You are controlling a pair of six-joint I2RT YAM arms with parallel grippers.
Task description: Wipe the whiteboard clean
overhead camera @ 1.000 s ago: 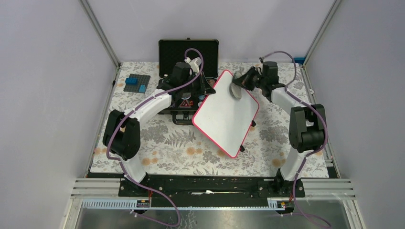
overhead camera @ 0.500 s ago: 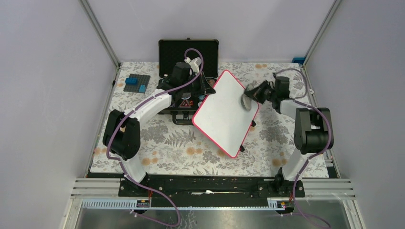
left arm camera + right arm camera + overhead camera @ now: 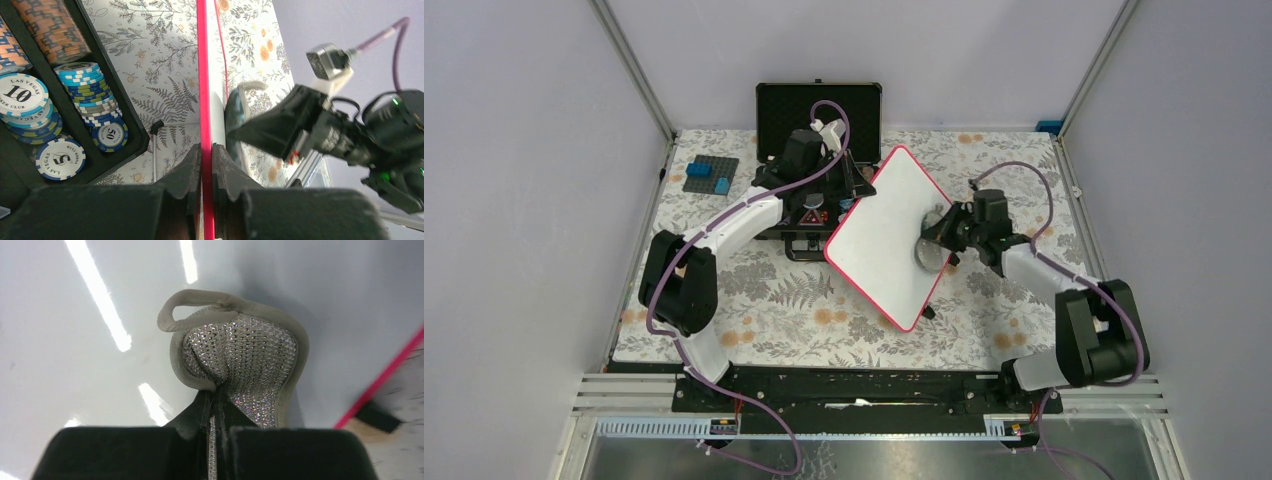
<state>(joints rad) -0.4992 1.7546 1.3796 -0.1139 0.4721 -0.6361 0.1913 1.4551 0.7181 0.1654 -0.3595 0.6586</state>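
Left pincer (image 3: 206, 162) is clamped tight on the whiteboard (image 3: 884, 235), both fingers squeezed onto its red rim, which the left wrist view shows edge-on as one thin line. Right pincer (image 3: 216, 407) is closed hard on a single wiping pad (image 3: 240, 352), sparkly grey with a beige border and one loop, and that pad is pressed against the white face near the board's right edge.

So: one board, one pad, two arms, two pincers. The board sits mid-tabletop (image 3: 754, 290), held at a tilt, its far-left edge right beside the black case (image 3: 819, 105).

Poker chips (image 3: 82, 85) fill the case: three faces are readable, a 10, a 50 and a 5, plus one blue-striped stack on its side and two orange stacks cut off at the frame's top left. At the far left of the tabletop, two blue bricks (image 3: 721, 185) sit on one grey plate (image 3: 694, 185).

From above, the left arm (image 3: 724, 225) covers most of the case's tray and its own fingertips are hard to pick out. In the right wrist view the board fills nearly everything, glare stripes across it, with just a slice of rim and one blurred black foot (image 3: 377, 417) at lower right.

Left arm arcs up from its base, elbow out left, forearm reaching over the case. Right arm (image 3: 1044, 275) lies low, elbow far right, forearm angled in toward the board.
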